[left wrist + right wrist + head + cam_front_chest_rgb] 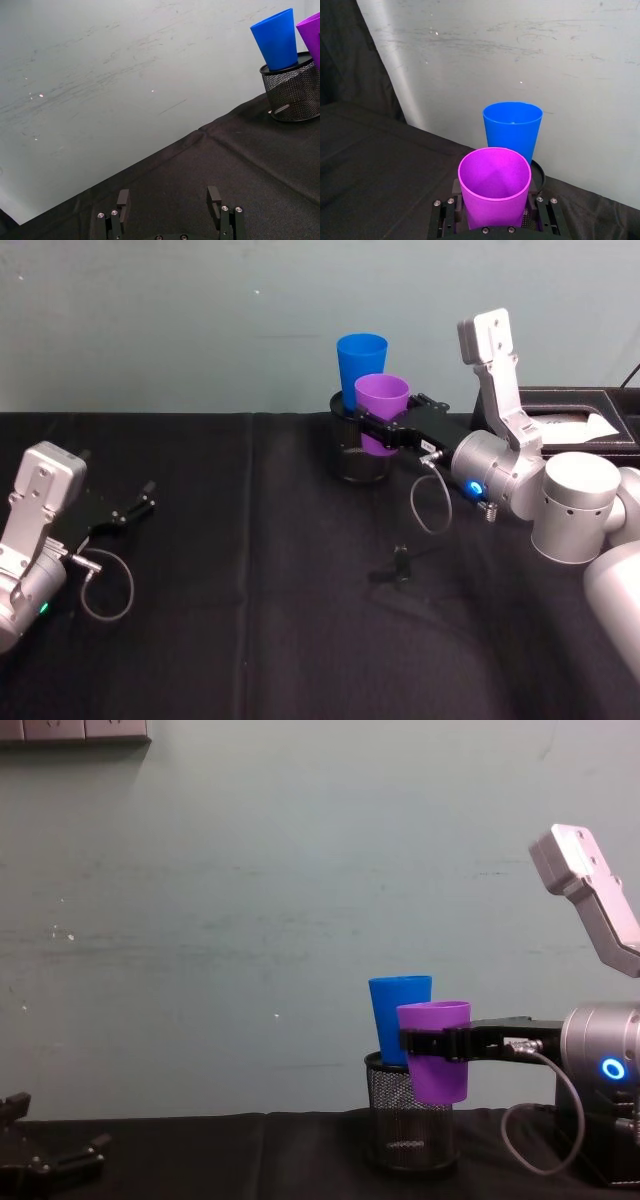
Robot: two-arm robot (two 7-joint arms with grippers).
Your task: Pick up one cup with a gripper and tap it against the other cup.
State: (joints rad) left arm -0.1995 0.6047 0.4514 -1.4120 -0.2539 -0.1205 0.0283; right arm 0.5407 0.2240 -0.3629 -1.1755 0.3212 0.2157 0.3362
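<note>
Clamping the purple cup (382, 395) mid-wall, right hand (386, 432) beside blue cup (361, 360), left hand (140, 502) parked, spread

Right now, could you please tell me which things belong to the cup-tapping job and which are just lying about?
Job: purple cup, held in the right claw; blue cup, standing in the mesh holder.
Lying about: mesh holder; idle left claw, open; black box; small black object.
</note>
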